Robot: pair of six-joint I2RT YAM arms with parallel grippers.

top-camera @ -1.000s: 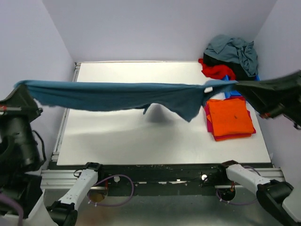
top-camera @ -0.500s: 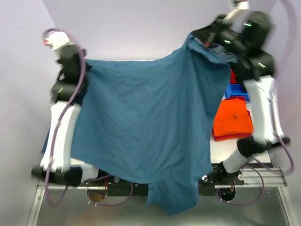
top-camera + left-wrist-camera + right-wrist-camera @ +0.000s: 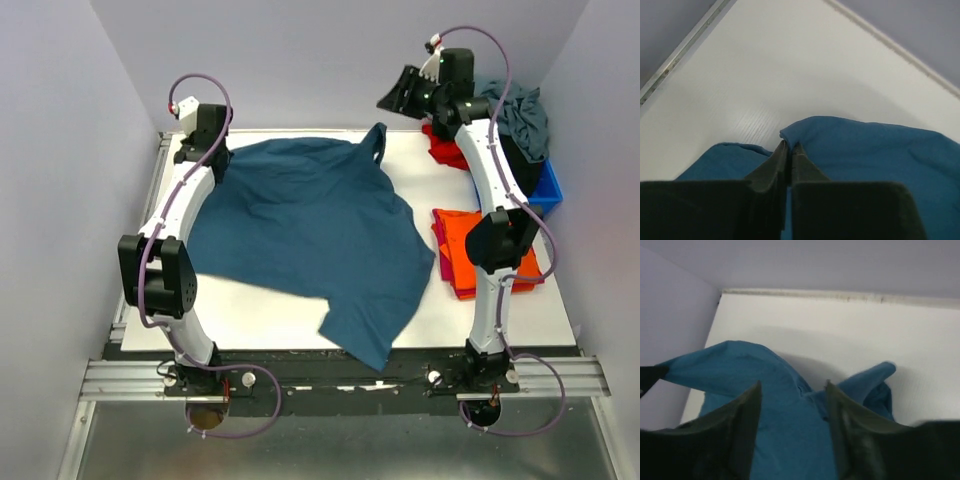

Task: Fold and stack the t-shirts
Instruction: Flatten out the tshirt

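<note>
One dark teal t-shirt point(image 3: 300, 230) lies spread on the white ribbed table point(image 3: 250, 310), soft and wrinkled, its near corner reaching the front edge. To the right is a folded stack: an orange shirt point(image 3: 455, 245) over a pink shirt point(image 3: 440, 262). Farther back, the left gripper point(image 3: 789, 147) pinches the teal cloth's edge, while the right gripper point(image 3: 792, 385) hovers with fingers parted, holding nothing. Beyond sit one blue bin point(image 3: 548, 185) and a crumpled pile of three — a grey-blue shirt point(image 3: 515, 110), a red shirt point(image 3: 445, 150) and a black shirt point(image 3: 520, 150).
</note>
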